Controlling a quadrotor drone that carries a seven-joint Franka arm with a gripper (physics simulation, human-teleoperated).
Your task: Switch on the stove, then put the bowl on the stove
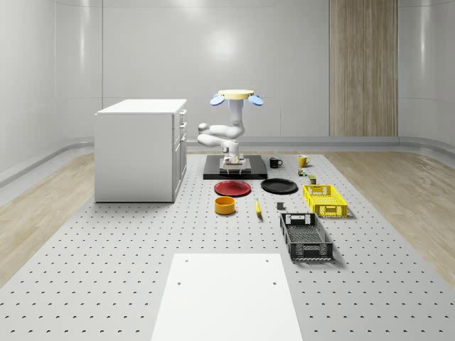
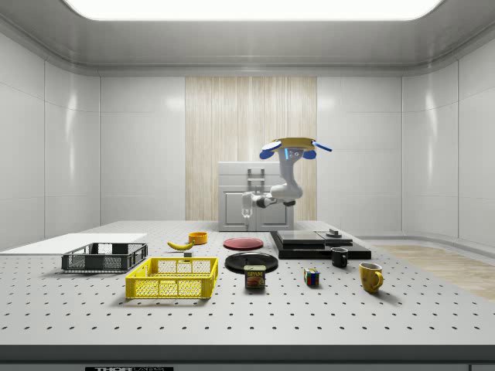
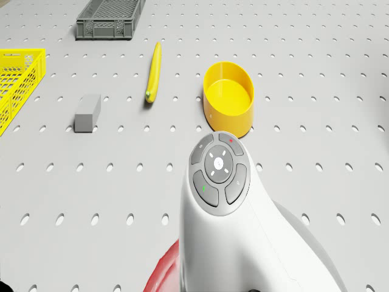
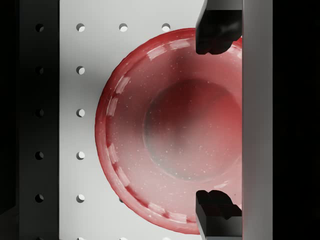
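The yellow bowl (image 1: 225, 205) (image 2: 198, 237) (image 3: 228, 97) stands upright on the perforated table, in front of the red plate (image 1: 232, 187) (image 2: 243, 243) (image 4: 170, 130). The black stove (image 1: 234, 170) (image 2: 317, 243) lies flat behind the plate, with a knob (image 2: 334, 232) on its top. The drone (image 1: 237, 96) (image 2: 292, 147) hovers above the stove. Its white arm (image 3: 219, 176) reaches down toward the red plate. My gripper (image 1: 233, 164) (image 2: 247, 210) (image 4: 218, 120) hangs open in the air over the red plate, nothing between its fingers (image 4: 217, 30). It is well apart from the bowl.
A white cabinet (image 1: 140, 149) stands at the whole-scene view's left. Banana (image 1: 257, 207) (image 3: 154, 72), grey block (image 3: 88, 113), black plate (image 1: 279, 186), yellow basket (image 1: 324, 199), black crate (image 1: 305, 236) and two mugs (image 1: 275, 163) lie to the right. A white sheet (image 1: 226, 295) covers the front.
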